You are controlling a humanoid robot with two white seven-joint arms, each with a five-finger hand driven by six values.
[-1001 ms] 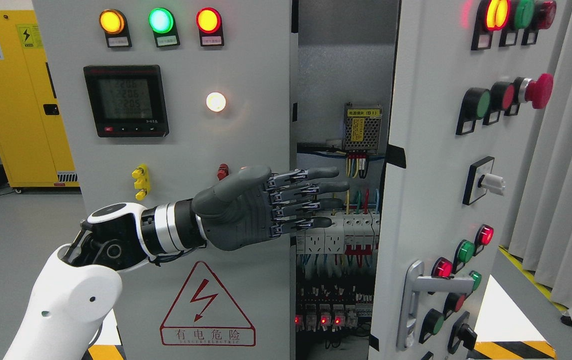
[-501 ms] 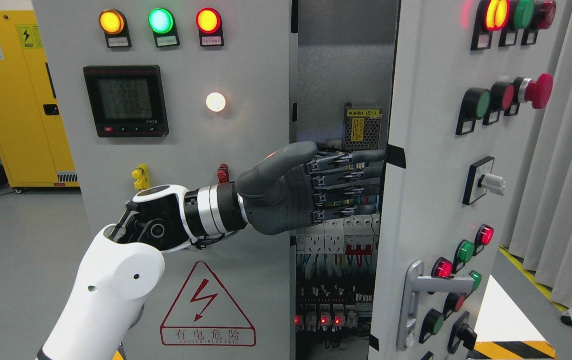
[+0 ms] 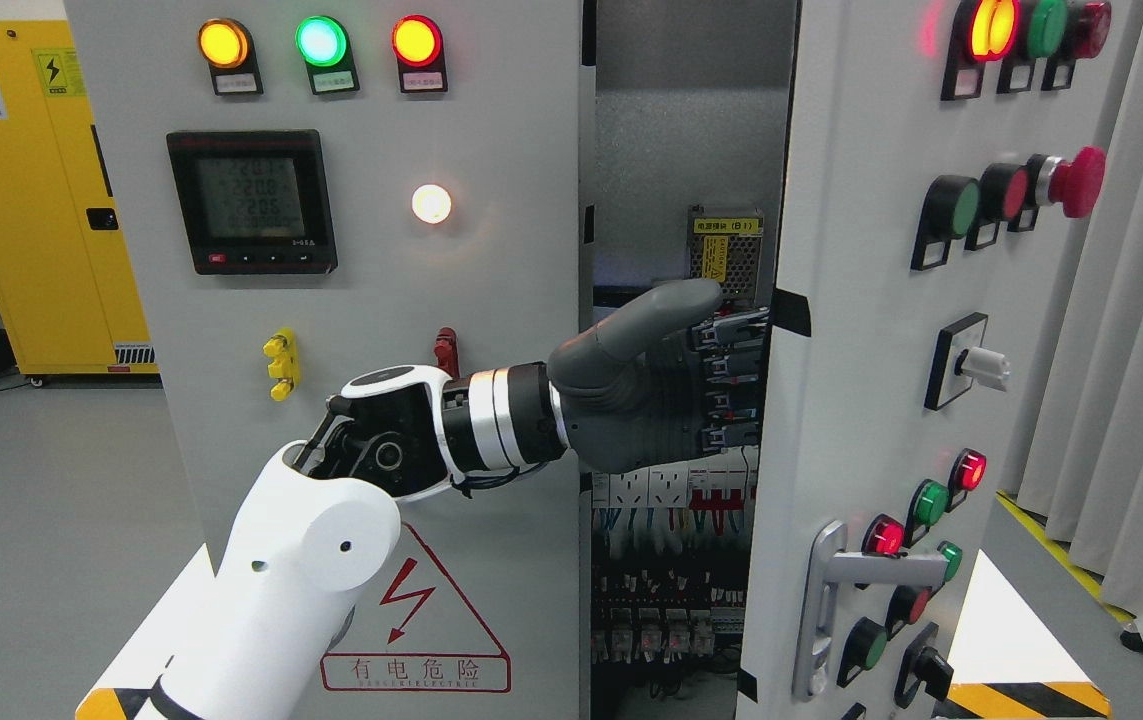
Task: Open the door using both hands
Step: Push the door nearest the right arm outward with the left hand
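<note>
**A:** So where's your left robot hand (image 3: pixel 646 385) right now?

**B:** Your left arm comes in from the lower left and reaches across the left door (image 3: pixel 361 300) into the gap between the two cabinet doors. The thumb sticks up toward the yellow-labelled power module (image 3: pixel 726 250), and the fingers (image 3: pixel 731 370) run straight out with their tips hidden behind the edge of the right door (image 3: pixel 861 380). They look extended, not curled, but you can't tell from this view whether they're actually pressing on that door's inner face.

**A:** And the door itself?

**B:** The right door is swung partway out toward you, hinged on the right side (its buttons, the red mushroom stop (image 3: pixel 1076 180) and the silver handle (image 3: pixel 831 600) all face you at an angle). Through the gap you see breakers and wiring (image 3: pixel 671 560). The left door sits flat, with its meter (image 3: pixel 253 200), three lit lamps up top and the red warning triangle (image 3: pixel 416 620) low down.

**A:** Right arm?

**B:** Not showing anywhere in your head view.
</note>
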